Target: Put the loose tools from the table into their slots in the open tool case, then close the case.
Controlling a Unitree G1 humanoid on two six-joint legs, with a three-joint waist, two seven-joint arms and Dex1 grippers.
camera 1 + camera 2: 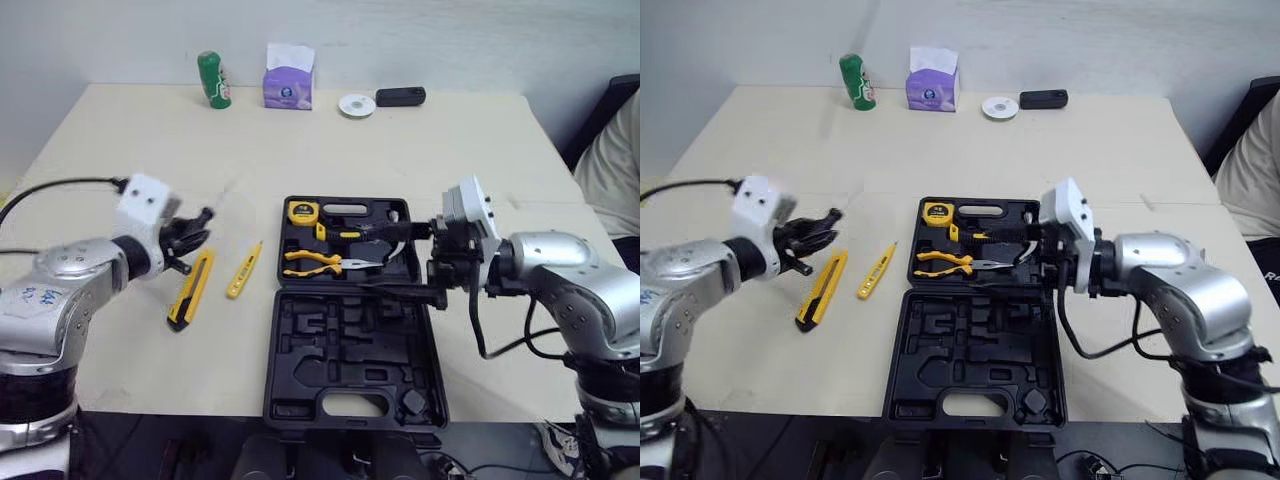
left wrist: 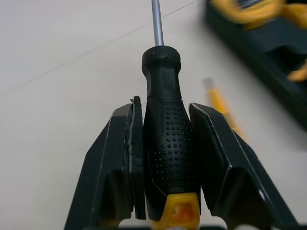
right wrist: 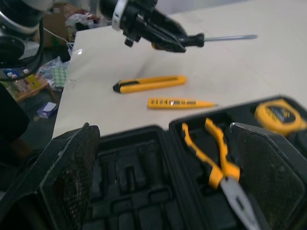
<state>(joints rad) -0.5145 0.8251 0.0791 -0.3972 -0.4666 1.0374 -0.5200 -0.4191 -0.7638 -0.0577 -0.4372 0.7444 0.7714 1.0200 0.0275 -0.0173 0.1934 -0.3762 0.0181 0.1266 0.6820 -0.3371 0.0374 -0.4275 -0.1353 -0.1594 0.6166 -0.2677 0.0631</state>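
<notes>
Left jaws grip the screwdriver [image 2: 170, 143] by its handle, clear of the tabletop [image 1: 400, 150], ready for the tool case [image 1: 350, 370]; right jaws gape empty at frame right.

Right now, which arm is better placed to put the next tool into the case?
Left. The left gripper is shut on the screwdriver, held above the table beside the tool case. The right gripper hangs open and empty over the case, away from the utility knife and tester pen.
</notes>
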